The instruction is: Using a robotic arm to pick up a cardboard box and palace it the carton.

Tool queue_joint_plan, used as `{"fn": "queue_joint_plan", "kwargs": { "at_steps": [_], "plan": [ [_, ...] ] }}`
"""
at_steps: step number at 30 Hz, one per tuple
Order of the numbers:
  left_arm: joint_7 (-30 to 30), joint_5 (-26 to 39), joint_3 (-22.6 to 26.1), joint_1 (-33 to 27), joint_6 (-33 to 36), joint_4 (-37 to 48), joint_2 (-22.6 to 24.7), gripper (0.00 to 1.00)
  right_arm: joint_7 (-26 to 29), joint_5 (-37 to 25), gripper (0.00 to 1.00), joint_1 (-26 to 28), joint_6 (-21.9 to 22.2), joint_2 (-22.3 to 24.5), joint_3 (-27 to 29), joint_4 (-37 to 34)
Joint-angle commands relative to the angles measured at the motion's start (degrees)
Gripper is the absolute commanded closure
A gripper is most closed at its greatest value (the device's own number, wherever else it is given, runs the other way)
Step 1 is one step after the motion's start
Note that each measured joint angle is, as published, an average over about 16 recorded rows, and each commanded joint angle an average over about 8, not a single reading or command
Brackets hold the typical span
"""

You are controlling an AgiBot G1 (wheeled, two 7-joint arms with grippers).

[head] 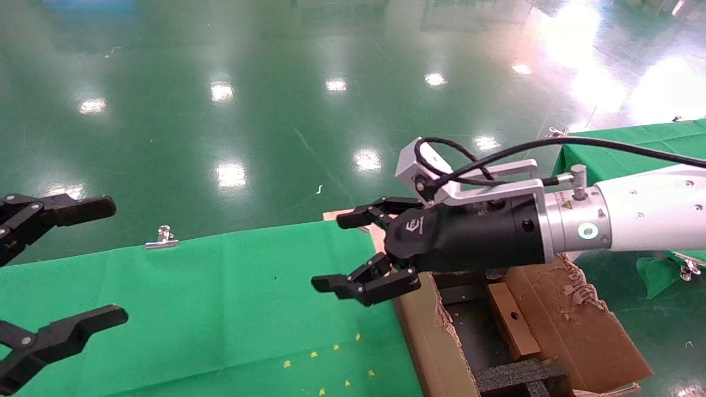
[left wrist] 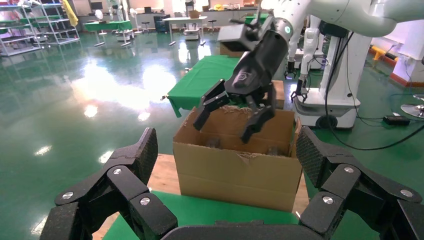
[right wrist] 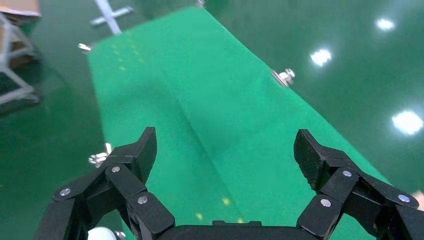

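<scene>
Head view: the robotic arm's right gripper is held with jaws spread wide and empty above the left wall of the carton, while the cardboard box lies inside it against black foam, so the placing is judged done. A straight lift clear of the ragged flaps is advised (the left gripper, also wide, is parked aside). Green cloth is clipped over the table, ringed by glossy green floor.

My right claw hangs over the tabletop, just left of the carton. The box lies inside the carton. My left claw sits far left.
</scene>
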Motion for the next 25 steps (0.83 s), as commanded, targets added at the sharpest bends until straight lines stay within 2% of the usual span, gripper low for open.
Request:
{"fn": "queue_joint_plan", "kwargs": {
  "at_steps": [1,17,25],
  "plan": [
    [0.0,0.0,0.0,0.0,0.0,0.0,0.0,0.0,-2.2,1.55,0.0,-1.58,-1.16,-0.29,2.11,-0.16],
    [0.0,0.0,0.0,0.0,0.0,0.0,0.0,0.0,-19.67,13.81,0.0,-14.15,-10.36,-2.58,18.82,-1.46],
    [0.0,0.0,0.0,0.01,-0.01,0.02,-0.01,0.0,-24.44,17.4,0.0,-17.82,-13.01,-3.24,23.74,-1.82]
  ]
}}
